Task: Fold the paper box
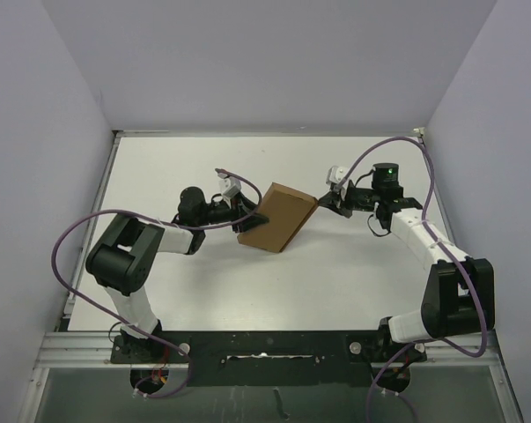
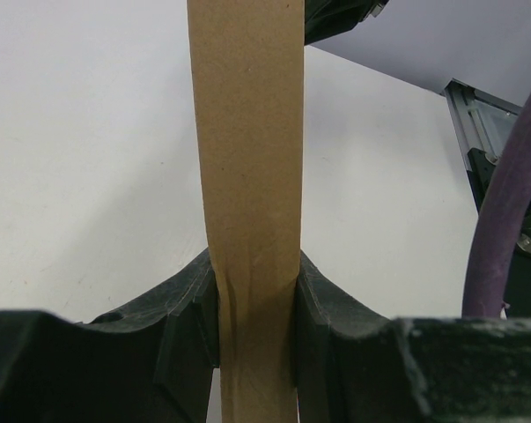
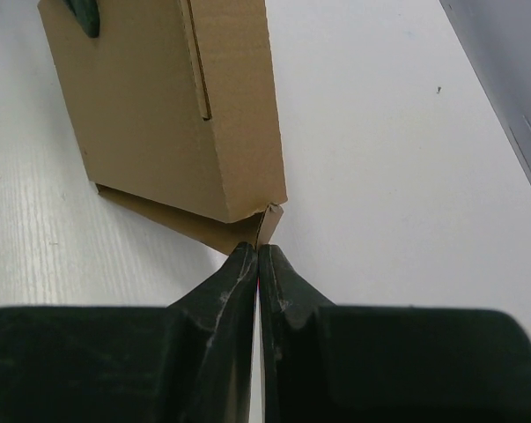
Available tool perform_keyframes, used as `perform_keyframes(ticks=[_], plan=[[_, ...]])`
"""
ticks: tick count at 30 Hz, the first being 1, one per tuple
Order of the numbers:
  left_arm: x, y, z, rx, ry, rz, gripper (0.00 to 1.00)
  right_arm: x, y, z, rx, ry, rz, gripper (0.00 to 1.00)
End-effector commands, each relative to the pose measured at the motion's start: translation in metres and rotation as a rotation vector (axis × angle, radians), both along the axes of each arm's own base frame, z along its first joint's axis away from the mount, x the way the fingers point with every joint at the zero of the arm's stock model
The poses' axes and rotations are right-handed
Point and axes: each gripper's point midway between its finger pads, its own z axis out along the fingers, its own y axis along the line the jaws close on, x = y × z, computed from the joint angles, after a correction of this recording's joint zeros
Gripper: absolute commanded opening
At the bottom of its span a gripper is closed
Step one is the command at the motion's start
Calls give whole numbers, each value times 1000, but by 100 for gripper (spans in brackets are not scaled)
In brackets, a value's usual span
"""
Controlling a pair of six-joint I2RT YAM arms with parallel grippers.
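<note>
The paper box (image 1: 280, 217) is brown kraft cardboard, folded into a thin closed shape and held tilted above the table's middle. My left gripper (image 1: 254, 218) is shut on its left edge; in the left wrist view the brown side wall (image 2: 247, 176) runs up between my two black fingers (image 2: 190, 308). My right gripper (image 1: 322, 201) is shut on a small tab at the box's right corner; in the right wrist view the tab (image 3: 268, 225) sticks out just above my closed fingertips (image 3: 243, 269), with the box (image 3: 151, 115) beyond.
The white table (image 1: 353, 282) is bounded by grey walls at the back and sides. Purple cables (image 1: 71, 238) loop beside both arms. The metal base rail (image 1: 265, 348) runs along the near edge.
</note>
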Motion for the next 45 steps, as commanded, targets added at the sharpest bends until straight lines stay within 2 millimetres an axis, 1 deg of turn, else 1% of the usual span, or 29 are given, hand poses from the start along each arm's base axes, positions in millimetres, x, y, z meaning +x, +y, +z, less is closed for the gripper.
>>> perform_keyframes(ticks=[1, 10, 15, 33, 38, 45], plan=[[4, -1, 0, -15, -25, -11, 24, -1, -3, -2, -53, -38, -14, 5], [7, 2, -3, -13, -16, -3, 23, -2, -7, -13, -88, -39, -22, 3], [7, 2, -5, -14, -8, -5, 23, -3, -5, -19, -115, -50, -11, 3], [10, 3, -8, -18, 10, 1, 23, -9, 2, -25, -169, -93, 28, 3], [10, 4, -9, -18, 13, 2, 23, -10, 3, -31, -197, -105, 40, 3], [12, 4, -10, -18, 22, 5, 22, -11, 6, -33, -219, -118, 51, 3]])
